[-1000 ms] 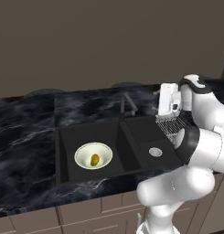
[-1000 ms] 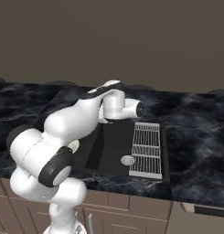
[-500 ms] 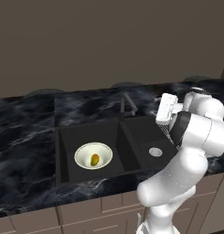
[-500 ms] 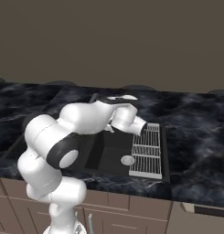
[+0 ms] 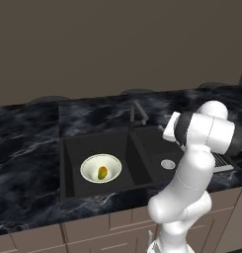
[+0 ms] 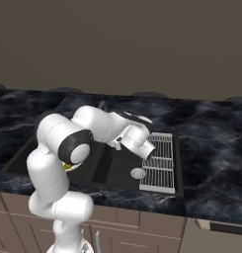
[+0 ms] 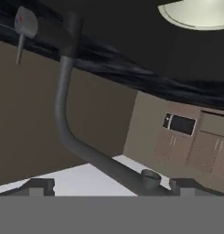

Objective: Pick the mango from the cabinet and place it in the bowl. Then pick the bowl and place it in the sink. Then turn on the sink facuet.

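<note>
Reaching for the faucet (image 7: 67, 132) looks like the step in hand: the mango (image 5: 102, 172) sits in the bowl (image 5: 100, 168), and the bowl rests on the floor of the sink (image 5: 73, 148), left basin, so the first two steps read as done. Gripper (image 7: 109, 185) has its jaws spread wide, holding nothing. In the hand view, which is rolled hard over, the faucet's bent spout runs straight between the jaws, spout tip just beside the right tip; the handle (image 7: 24, 23) is further out along the post, well off from the jaws. Bowl rim shows at the far corner of that view, well apart from the jaws. Next move, my read: travel along the post to the handle, then push or nudge it. Risk: catching the spout instead and swinging it.
</note>
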